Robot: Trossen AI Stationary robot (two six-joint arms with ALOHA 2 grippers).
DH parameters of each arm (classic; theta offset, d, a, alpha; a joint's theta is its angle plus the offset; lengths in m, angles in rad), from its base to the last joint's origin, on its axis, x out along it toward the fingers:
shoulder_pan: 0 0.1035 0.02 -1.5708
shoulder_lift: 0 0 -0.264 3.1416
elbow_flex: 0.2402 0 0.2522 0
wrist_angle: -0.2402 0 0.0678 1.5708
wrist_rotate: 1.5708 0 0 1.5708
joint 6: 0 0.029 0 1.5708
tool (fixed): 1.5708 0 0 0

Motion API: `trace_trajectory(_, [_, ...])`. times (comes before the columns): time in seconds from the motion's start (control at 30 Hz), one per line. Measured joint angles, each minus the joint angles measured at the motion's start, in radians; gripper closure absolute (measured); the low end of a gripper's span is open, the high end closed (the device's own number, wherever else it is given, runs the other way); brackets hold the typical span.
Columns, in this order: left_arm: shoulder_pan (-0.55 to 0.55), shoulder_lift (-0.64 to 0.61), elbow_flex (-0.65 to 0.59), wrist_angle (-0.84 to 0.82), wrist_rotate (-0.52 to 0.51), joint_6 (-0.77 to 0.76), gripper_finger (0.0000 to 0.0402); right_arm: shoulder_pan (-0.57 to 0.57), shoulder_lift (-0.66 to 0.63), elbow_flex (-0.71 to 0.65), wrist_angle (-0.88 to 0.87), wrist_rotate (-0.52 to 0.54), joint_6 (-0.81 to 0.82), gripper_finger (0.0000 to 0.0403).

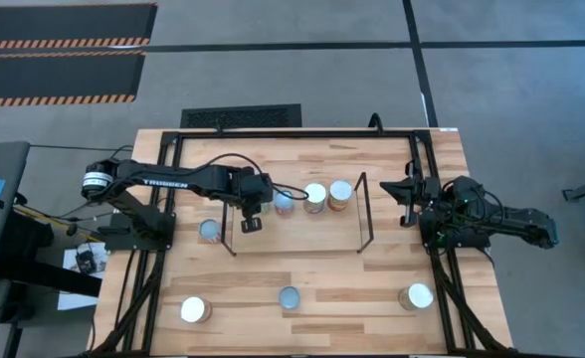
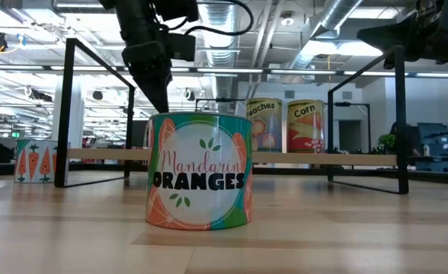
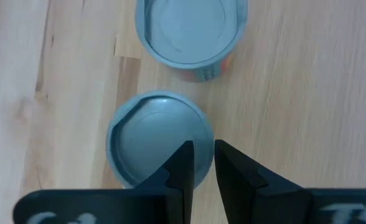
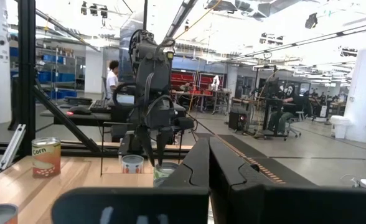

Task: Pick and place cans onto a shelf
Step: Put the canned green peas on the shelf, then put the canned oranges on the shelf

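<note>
Near tabletop edge: three cans unplaced – white-topped can [image 1: 194, 310] at left corner, blue-topped can [image 1: 289, 297] mid-edge, white-topped can [image 1: 417, 295] toward right corner.

Fourth can [image 1: 210, 231] just outside shelf's left end.

Shelf [image 1: 364, 214], mid-tabletop, holds four cans.

Roughly half done.

Left gripper [image 1: 250, 224] narrow, empty, above shelf's left end.

Right gripper [image 1: 405, 189] closed, empty, parked at right edge.

orange-green mandarin can [image 2: 200, 181], black wire shelf [image 1: 364, 211], light wood table [image 1: 352, 288]
</note>
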Motion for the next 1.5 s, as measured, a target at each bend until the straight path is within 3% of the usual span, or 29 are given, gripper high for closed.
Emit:
trace_trajectory(0.33, [-0.009,-0.051,0.108,-0.016,0.001,0.085,0.0349,0.006,0.000,0.000,0.000,-0.001,-0.004,0.0395])
trace_trajectory(0.57, [-0.042,-0.197,0.124,0.054,0.056,0.119,0.0352,0.007,0.000,0.000,0.000,0.002,-0.016,0.0393])
trace_trajectory(0.8, [-0.152,-0.418,-0.041,0.222,0.063,0.104,0.0397,0.022,0.000,0.000,-0.007,0.002,-0.019,0.0393])
trace_trajectory(1.1, [-0.327,-0.645,-0.359,0.469,0.057,0.018,0.0401,0.082,0.000,0.000,0.004,0.009,-0.080,0.0398])
trace_trajectory(1.5, [-0.642,-0.655,-0.399,0.523,-0.129,-0.042,0.0401,0.104,0.000,0.000,0.017,0.013,-0.100,0.0398])
